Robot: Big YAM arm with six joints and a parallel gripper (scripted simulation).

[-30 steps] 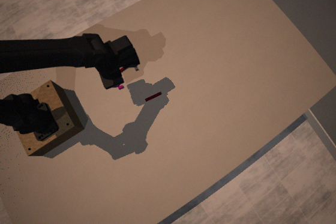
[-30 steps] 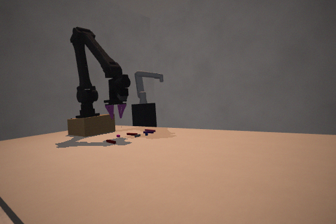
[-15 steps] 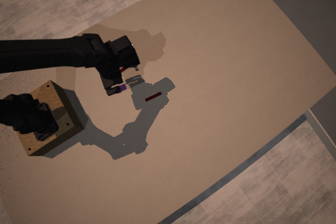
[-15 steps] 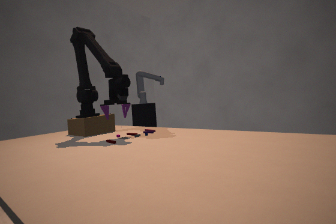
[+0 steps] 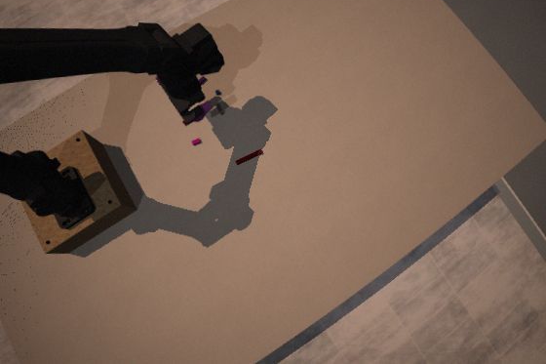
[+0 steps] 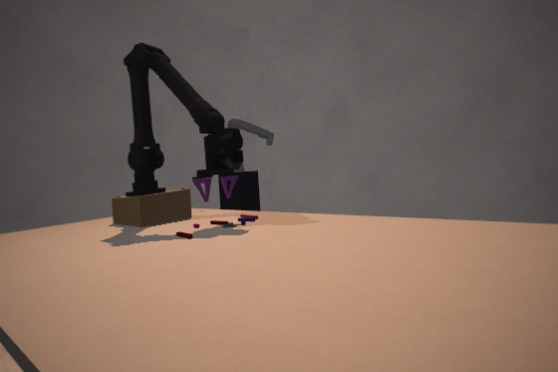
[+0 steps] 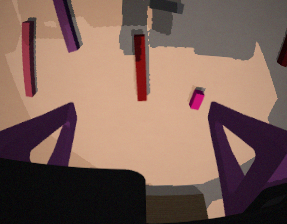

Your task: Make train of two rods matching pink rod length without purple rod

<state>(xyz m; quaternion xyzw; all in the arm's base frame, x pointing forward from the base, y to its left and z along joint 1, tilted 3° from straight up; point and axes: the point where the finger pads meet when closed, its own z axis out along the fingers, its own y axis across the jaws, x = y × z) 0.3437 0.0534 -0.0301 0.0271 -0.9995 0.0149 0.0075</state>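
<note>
My gripper is open and empty, raised above the table. In the wrist view a small magenta rod lies flat just ahead of the right finger, apart from it. A red rod lies ahead between the fingers. A second red rod shows at the right edge. The pink rod and a purple rod lie at the far left. In the top view the magenta rod and one red rod lie apart below my gripper.
The arm's wooden base block stands at the left of the table. A dark box with a grey arm stands behind the rods. The table's edge runs along the lower right in the top view.
</note>
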